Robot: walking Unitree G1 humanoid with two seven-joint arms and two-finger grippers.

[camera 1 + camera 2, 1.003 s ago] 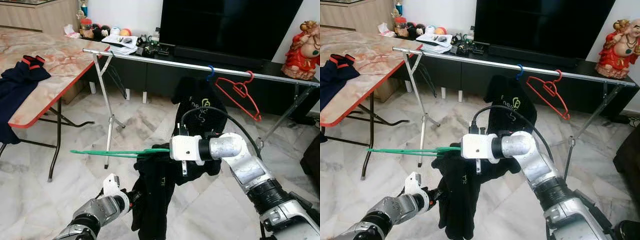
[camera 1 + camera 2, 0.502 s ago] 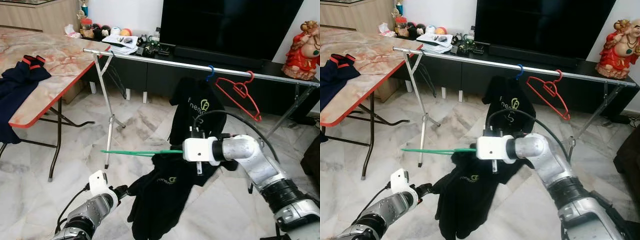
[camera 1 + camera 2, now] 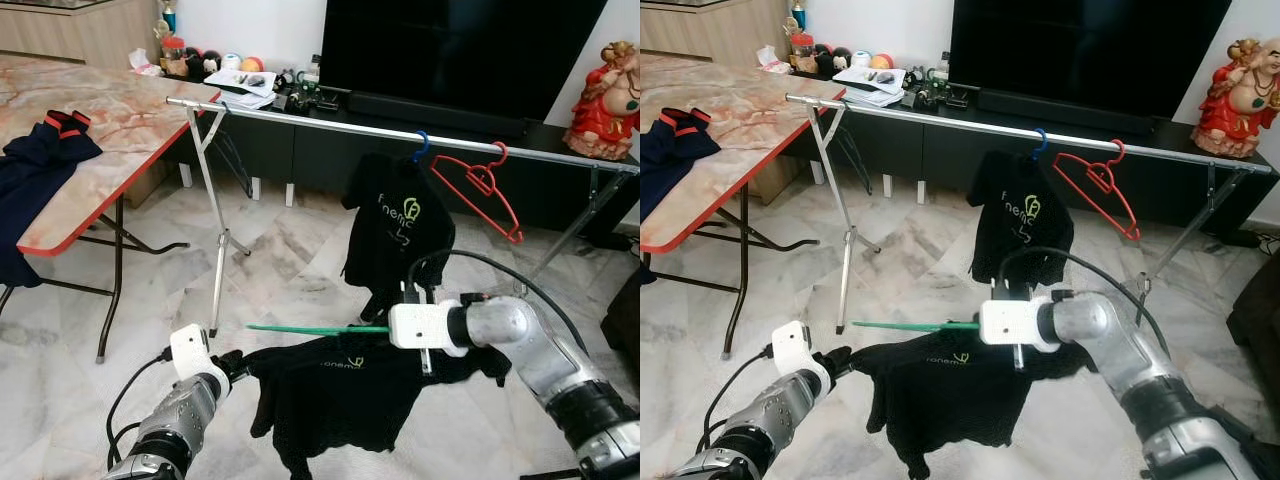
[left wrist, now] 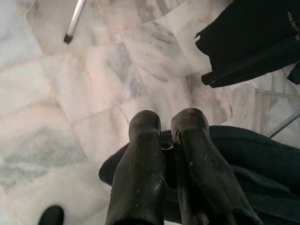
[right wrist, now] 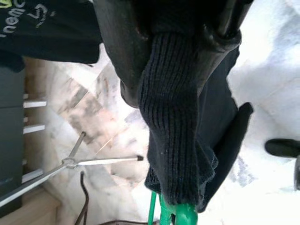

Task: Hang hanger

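My right gripper (image 3: 388, 328) is shut on a green hanger (image 3: 310, 328) together with the ribbed collar (image 5: 171, 117) of a black T-shirt (image 3: 340, 392). The hanger's arm pokes out level to the left. My left gripper (image 3: 232, 364) is low on the left and shut on the shirt's edge (image 4: 220, 154), so the shirt hangs stretched wide between the two grippers, above the floor. Behind them a silver clothes rail (image 3: 330, 122) runs across the room. It carries another black shirt (image 3: 398, 228) on a blue hook and an empty red hanger (image 3: 482, 186).
A marble-topped folding table (image 3: 110, 120) with dark clothes (image 3: 30, 170) stands to the left. The rail's tripod leg (image 3: 215, 240) is ahead on the left. A TV console (image 3: 300, 150) and a red statue (image 3: 608, 100) line the back wall. The floor is pale marble tile (image 3: 80, 380).
My right gripper has moved right and lower with the green hanger. My left gripper has drawn the shirt's edge out to the left, and the bunched shirt is now spread wide.
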